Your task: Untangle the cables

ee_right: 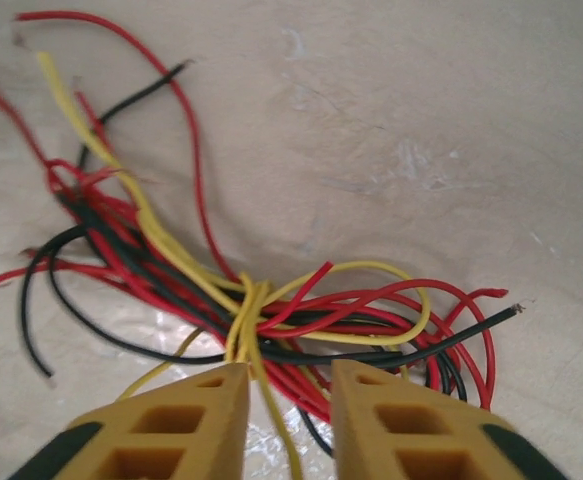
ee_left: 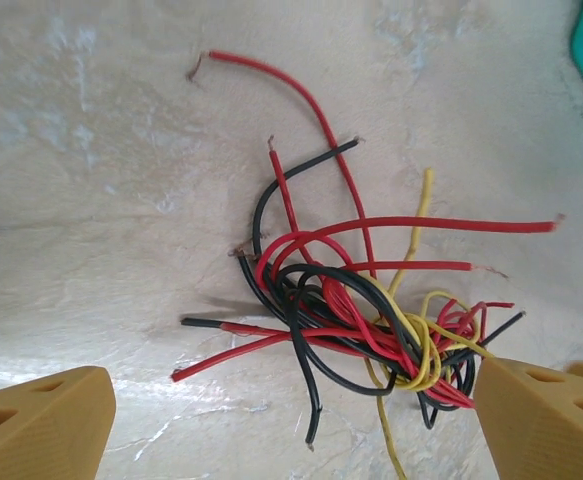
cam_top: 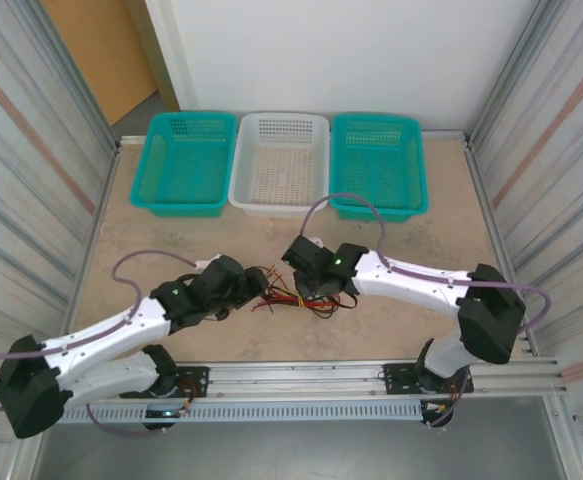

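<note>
Right pincer [ee_right: 291, 372] narrowly parted around yellow strand [ee_right: 245, 305], unclamped. Left pincer [ee_left: 291, 385] spread wide, empty. Cables [ee_left: 371, 320] judged light, limp, snag-prone; free ends best taken.

Your top view looks down from above and behind the arms [cam_top: 411, 285], facing the far wall [cam_top: 351, 50]; it stands well back and takes in the whole table [cam_top: 451, 250]. Your left wrist view looks nearly straight down at the cables [ee_left: 371, 320] from close by, the left fingers [ee_left: 41, 425] at its bottom corners. Your right wrist view sits nearer still, low and slanted, the right fingers [ee_right: 181, 420] at its bottom edge. All three views share the cables, small in the top one.
</note>
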`<state>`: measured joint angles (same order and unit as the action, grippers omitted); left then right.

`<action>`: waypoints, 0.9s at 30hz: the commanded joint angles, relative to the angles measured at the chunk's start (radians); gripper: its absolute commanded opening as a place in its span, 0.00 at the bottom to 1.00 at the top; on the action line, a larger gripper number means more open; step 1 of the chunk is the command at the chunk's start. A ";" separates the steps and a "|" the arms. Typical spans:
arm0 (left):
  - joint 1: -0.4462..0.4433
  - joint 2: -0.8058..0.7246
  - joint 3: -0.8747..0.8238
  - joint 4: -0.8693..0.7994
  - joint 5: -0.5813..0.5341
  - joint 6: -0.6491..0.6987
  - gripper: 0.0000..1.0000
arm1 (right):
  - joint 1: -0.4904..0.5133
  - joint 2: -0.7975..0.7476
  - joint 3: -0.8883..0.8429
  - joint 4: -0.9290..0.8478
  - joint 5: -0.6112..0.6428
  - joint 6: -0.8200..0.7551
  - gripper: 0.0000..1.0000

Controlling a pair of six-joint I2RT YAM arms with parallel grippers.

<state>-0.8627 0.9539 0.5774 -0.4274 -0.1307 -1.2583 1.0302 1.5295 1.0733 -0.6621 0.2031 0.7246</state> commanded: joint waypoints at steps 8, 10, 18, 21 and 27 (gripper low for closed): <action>0.062 -0.120 0.002 0.064 0.066 0.210 0.99 | 0.045 -0.049 0.106 -0.053 0.140 -0.040 0.00; 0.049 -0.121 0.014 0.066 0.060 0.159 0.99 | 0.054 -0.098 0.151 -0.056 0.160 -0.082 0.00; 0.082 -0.152 -0.054 0.449 0.166 -0.111 0.99 | 0.123 -0.214 0.229 0.007 0.235 -0.175 0.00; 0.076 -0.156 -0.013 0.426 0.126 -0.096 0.99 | 0.154 -0.211 0.267 0.023 0.259 -0.189 0.00; 0.077 -0.206 -0.082 0.591 0.085 -0.105 0.99 | 0.199 -0.196 0.319 0.050 0.286 -0.211 0.00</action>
<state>-0.7860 0.7784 0.5194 0.0391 -0.0128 -1.3434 1.2072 1.3254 1.3476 -0.6571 0.4507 0.5465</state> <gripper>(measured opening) 0.987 0.051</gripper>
